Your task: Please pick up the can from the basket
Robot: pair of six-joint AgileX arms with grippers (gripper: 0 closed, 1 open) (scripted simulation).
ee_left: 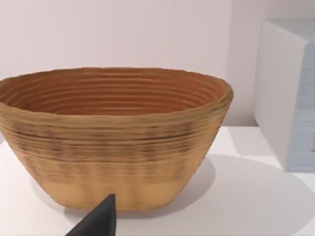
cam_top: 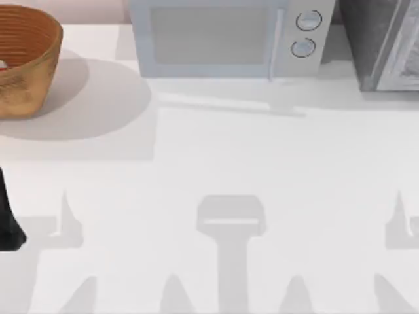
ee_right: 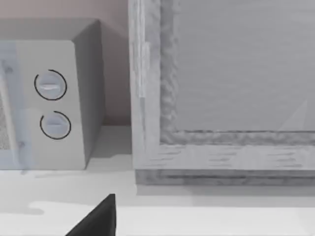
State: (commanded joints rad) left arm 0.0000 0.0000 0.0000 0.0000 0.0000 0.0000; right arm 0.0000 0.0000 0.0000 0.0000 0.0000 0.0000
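Observation:
The basket (cam_top: 26, 59), a round, deep wicker bowl, stands at the table's far left and is cut by the top view's edge. Inside it, right at that edge, a small white and red sliver of the can (cam_top: 2, 65) shows. In the left wrist view the basket (ee_left: 113, 147) stands close ahead, and its wall hides the can. A dark tip of my left gripper (ee_left: 98, 221) pokes in just short of the basket's foot. My left arm (cam_top: 6, 219) sits at the table's left edge, nearer than the basket. A dark tip of my right gripper (ee_right: 98, 219) faces the back right corner.
A pale microwave (cam_top: 222, 36) stands at the back middle, to the right of the basket. A grey cabinet (cam_top: 386, 42) fills the back right corner. The white tabletop (cam_top: 229, 163) spreads in front of them.

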